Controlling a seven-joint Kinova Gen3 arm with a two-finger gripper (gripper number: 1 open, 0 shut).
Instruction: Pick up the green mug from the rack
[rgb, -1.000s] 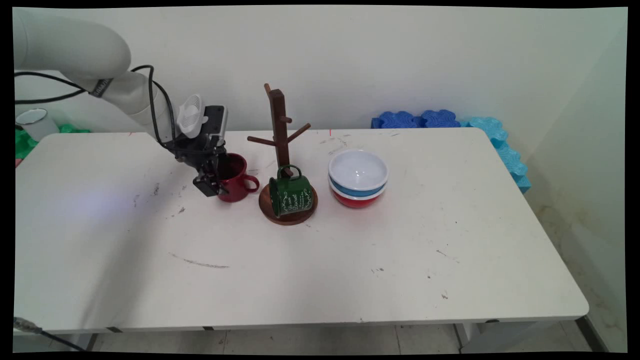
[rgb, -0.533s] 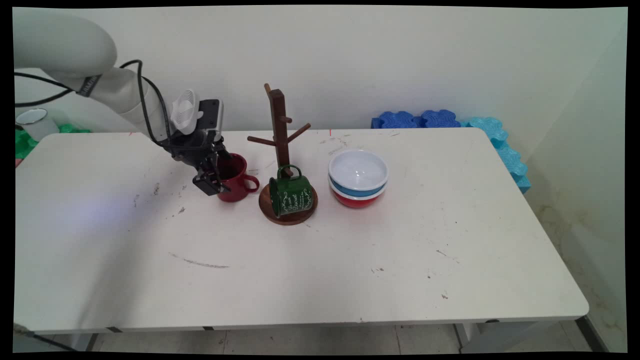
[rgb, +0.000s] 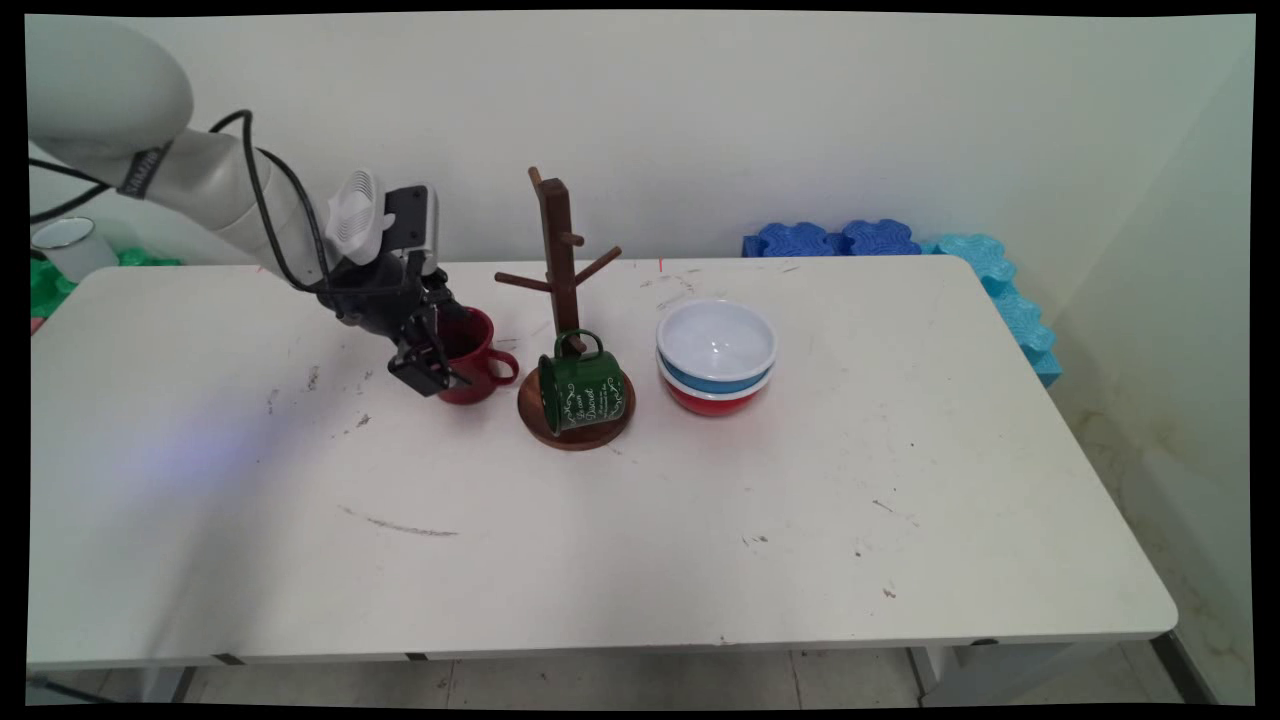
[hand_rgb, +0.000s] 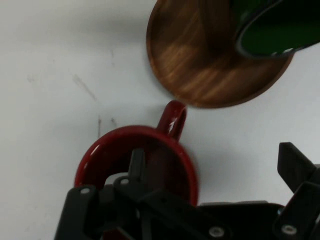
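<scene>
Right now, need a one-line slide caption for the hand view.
Open gripper straddling the rim of a red mug, its handle pointing at the wooden mug tree base.

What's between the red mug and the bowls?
The mug tree, its wooden base and the green mug hanging on it, seen in the main view.

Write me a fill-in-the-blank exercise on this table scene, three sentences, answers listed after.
1. The gripper straddles the wall of the ___ mug.
2. The green mug hangs from a peg of the wooden ___.
3. The white bowl sits on top of a blue one and a ___ one.

Missing words: red; rack; red
</scene>
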